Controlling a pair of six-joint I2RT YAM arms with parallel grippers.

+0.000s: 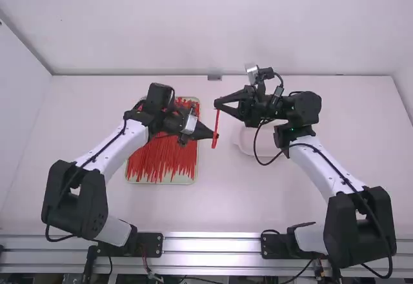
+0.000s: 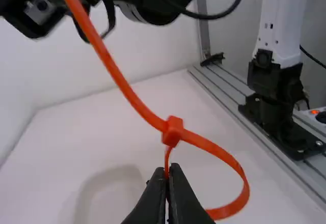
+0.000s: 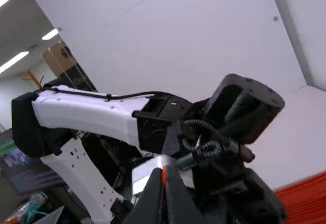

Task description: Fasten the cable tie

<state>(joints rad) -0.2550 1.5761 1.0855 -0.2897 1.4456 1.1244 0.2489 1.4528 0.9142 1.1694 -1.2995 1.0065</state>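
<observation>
step: tightening, tail through head, judged | cable tie (image 1: 215,128) mid-frame above table (image 1: 97,103), looped | left gripper (image 1: 208,135) pinched on its strap | right gripper (image 1: 218,103) pinched on its tail | next: likely pull tail straight, steady head

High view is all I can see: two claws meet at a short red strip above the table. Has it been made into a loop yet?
Observer: Yes. In the left wrist view the cable tie runs through its own square head, and a loop curves off to one side.
Operator: Which claw holds it there?
Observer: The left gripper is shut on the strip right under the head.
Operator: And the other one?
Observer: The right gripper is shut too, with a sliver of orange pinched at its tip.
</observation>
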